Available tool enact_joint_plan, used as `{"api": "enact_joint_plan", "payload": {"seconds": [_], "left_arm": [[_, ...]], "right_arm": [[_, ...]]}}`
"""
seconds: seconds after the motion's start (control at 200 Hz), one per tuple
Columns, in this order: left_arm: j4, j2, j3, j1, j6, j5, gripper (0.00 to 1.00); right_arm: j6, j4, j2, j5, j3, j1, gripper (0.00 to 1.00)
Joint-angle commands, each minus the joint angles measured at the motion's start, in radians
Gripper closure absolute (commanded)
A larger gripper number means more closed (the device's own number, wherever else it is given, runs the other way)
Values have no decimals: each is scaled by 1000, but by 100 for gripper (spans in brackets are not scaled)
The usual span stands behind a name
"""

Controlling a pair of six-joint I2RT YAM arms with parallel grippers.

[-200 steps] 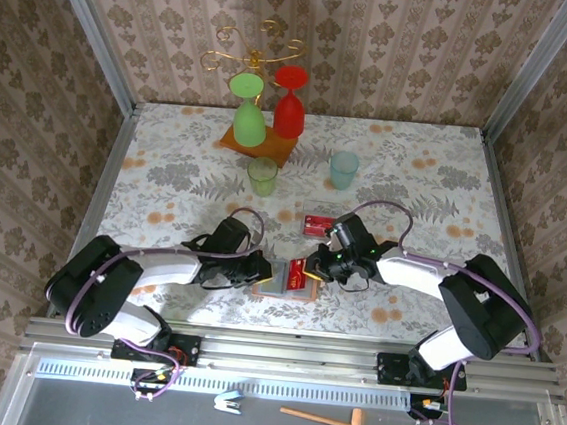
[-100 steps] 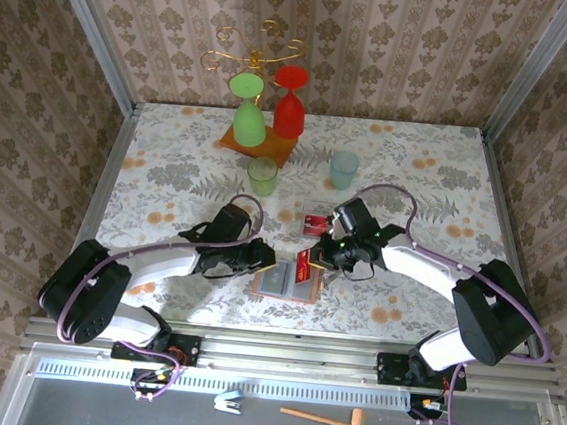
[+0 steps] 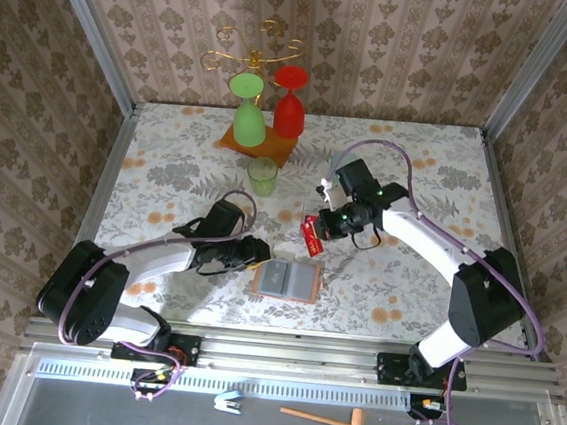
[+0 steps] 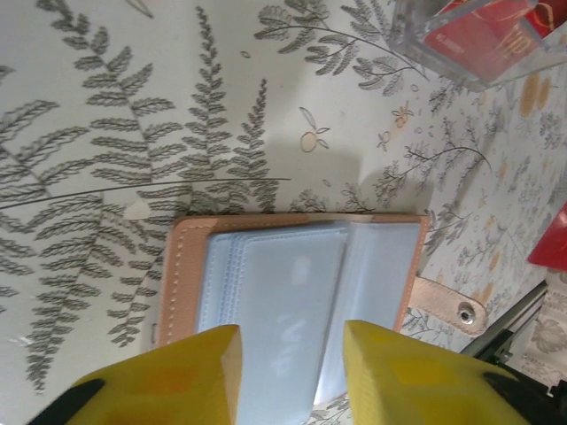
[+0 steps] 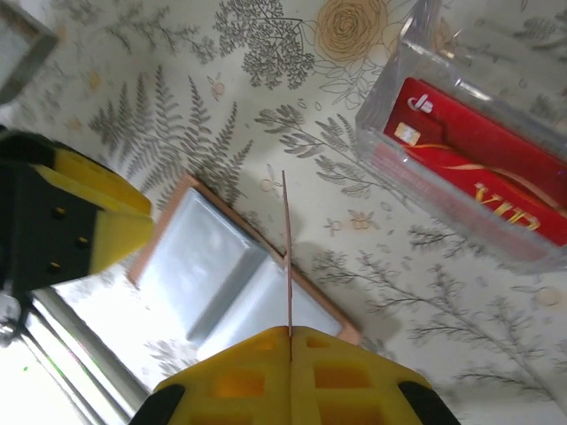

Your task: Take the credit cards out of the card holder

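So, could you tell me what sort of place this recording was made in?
Probably a robot test booth dressed up as a home: wallpapered panels in a metal frame, a table with a floral cloth, and two robot arms bolted to a rail at its near edge.

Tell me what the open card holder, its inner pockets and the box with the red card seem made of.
Card holder: tan leather or imitation, matte, with stitched edge and metal-looking snap. Pockets: soft clear plastic, slightly glossy, layered. Box: hard transparent plastic, perhaps acrylic; shiny walls, the red card shows through.
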Motion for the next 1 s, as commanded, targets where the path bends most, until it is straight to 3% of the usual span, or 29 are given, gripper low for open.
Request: {"api": "enact_joint_plan", "payload": {"seconds": [0.0,0.25,0.55,0.995], "left_arm": [[-42,3,10,14,41,-13,60],[-14,29,-23,16,29,2,54],[39,48,-61,15,-6,27,54],[51,3,-87,7,-49,18,54]], "right_arm": [[-254,-126,29,52,71,-7,100],[-522,-194,63,88,178,-30,100],[-634,-322,189,115,385,-82,100],[-857,-441,323,94,547,-93,100]]}}
